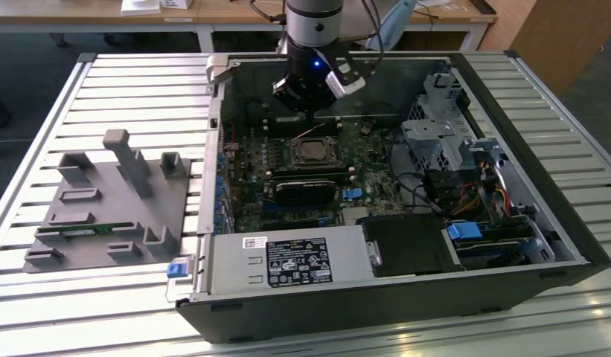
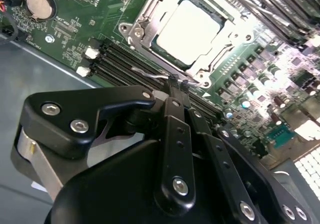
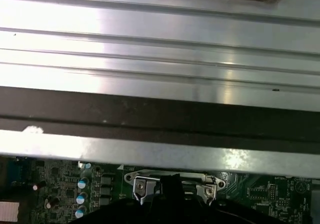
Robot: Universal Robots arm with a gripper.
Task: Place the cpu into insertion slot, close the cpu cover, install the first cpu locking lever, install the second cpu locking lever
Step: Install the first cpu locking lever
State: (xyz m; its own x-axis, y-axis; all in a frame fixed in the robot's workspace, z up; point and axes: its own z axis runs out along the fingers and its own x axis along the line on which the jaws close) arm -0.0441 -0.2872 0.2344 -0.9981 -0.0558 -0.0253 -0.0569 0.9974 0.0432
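Silver cpu (image 2: 187, 28) just beyond jaws

The robot's single arm comes down from the top of the exterior view, its silver-grey cylindrical wrist segment (image 1: 314, 21) upright above a black wrist housing with a small blue light. Below it the black two-fingered gripper (image 1: 301, 111) hangs pointing downward. In the second wrist view the black jointed metal fingers (image 2: 176, 149) lie side by side, converging to narrow tips pressed nearly together at the gripper (image 2: 178, 84), with only a thin slit between them
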